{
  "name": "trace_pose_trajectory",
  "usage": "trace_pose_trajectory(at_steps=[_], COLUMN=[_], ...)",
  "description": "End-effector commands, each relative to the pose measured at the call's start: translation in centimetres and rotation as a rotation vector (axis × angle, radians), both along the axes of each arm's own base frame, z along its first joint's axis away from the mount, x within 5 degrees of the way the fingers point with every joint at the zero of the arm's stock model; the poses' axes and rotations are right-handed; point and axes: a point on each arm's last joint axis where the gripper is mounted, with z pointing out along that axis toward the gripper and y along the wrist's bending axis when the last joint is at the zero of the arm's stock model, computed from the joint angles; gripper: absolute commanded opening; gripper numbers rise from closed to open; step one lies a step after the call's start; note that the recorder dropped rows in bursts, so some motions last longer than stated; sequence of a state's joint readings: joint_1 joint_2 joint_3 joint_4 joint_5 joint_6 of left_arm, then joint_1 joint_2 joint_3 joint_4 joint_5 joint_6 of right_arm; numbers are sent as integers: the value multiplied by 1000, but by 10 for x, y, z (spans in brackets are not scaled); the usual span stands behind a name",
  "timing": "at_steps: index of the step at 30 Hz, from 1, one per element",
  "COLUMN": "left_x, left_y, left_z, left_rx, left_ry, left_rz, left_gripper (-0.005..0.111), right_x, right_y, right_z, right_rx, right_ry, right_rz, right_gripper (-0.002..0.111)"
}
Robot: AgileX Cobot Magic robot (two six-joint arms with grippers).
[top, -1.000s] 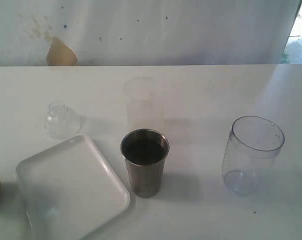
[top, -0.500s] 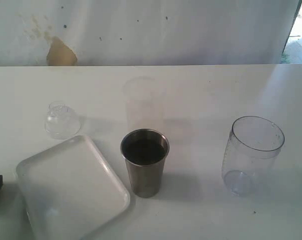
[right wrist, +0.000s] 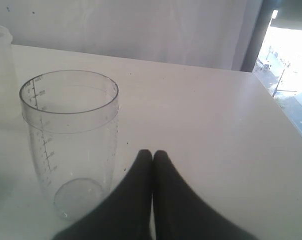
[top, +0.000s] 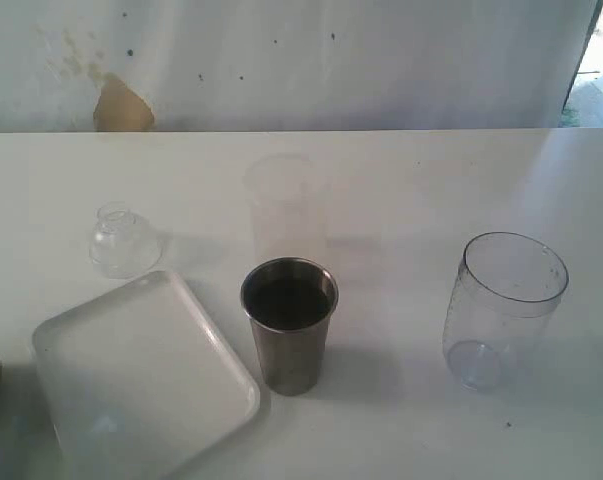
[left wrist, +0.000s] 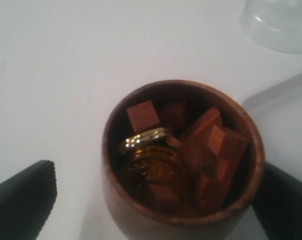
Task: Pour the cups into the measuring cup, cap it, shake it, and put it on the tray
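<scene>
Nearest to me, at the left corner of the table (top: 401, 190) just beside the tray (top: 141, 385), the wooden cup (left wrist: 183, 160) is sitting upright. It is loaded close to the brim with brown blocks (left wrist: 211, 140) and a gold piece (left wrist: 151, 155). The left gripper (left wrist: 153, 202) is straddling it. My worry is here: the cup is round-bellied and full, so jaws closing off-centre could be shoving it sideways or tipping it, spilling blocks onto the table. Its fingers (left wrist: 25, 197) are standing spread wide, one on each side. One is clearly apart from the wall; the other is close against it, and I cannot tell whether it is touching. Nothing is being gripped.

Further in, the steel tumbler (top: 289, 335) is standing between that cup and the measuring cup (top: 503, 310). A low carry across could be clipping the tumbler's rim. The measuring cup is standing open and empty on the right, well apart from the tray. The right gripper (right wrist: 152, 165) is hanging near it, fingers (right wrist: 140, 180) pressed together, holding nothing.

Farthest back, the dome lid (top: 124, 240) and a frosted cup (top: 281, 200) are waiting.
</scene>
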State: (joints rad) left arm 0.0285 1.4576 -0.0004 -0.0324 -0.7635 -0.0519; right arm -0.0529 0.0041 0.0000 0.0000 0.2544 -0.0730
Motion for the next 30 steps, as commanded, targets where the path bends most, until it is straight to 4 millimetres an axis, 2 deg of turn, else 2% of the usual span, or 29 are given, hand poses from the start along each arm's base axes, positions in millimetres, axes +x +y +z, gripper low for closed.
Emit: trace_pose_trajectory(at_steps=[1, 13, 30], left_x=[1, 16, 28], left_y=[1, 1, 2], left_z=[-7, -23, -31], left_rx=[-8, -1, -14], left_ry=[22, 103, 100], left_rz=[17, 9, 21], left_gripper=[105, 105, 105], right_x=[0, 0, 0], right_y=[0, 0, 0], right_z=[1, 1, 1], right_rx=[-2, -2, -2], right_ry=[-13, -13, -13], right_rz=[-6, -6, -6], right_gripper=[0, 0, 0])
